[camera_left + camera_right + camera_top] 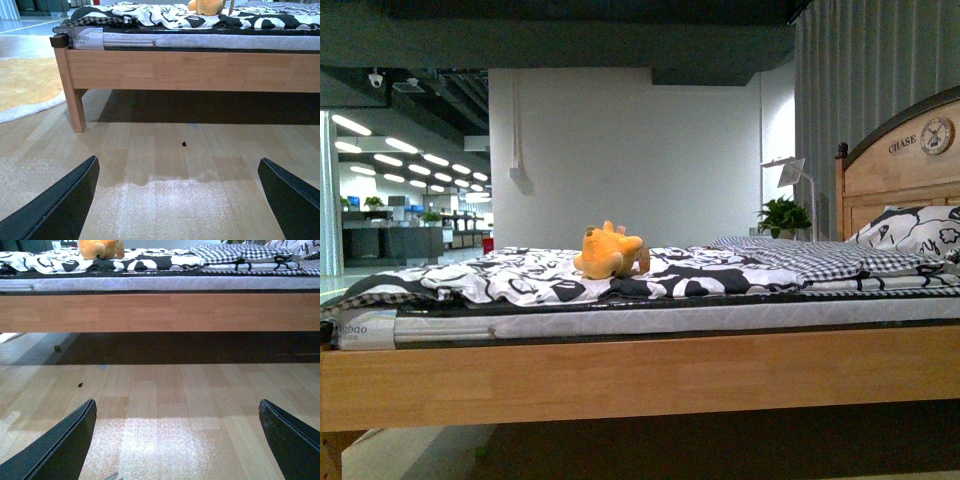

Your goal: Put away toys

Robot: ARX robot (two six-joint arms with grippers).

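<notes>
Plush toy (pixel 611 252) lies on the bed (pixel 620 375), awaiting pickup; left hand (pixel 177 162) and right hand (pixel 177 403) hover low, spread wide, empty.

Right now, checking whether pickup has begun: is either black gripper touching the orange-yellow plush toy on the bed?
Apart. The wrist views show the left gripper and right gripper open over floor, the plush toy on the bed beyond.

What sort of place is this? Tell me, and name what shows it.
Probably a bedroom display set up inside a large office or showroom: a wooden bed with a headboard and black-and-white quilt, an orange plush toy on it, and an open hall with strip lights behind.
</notes>
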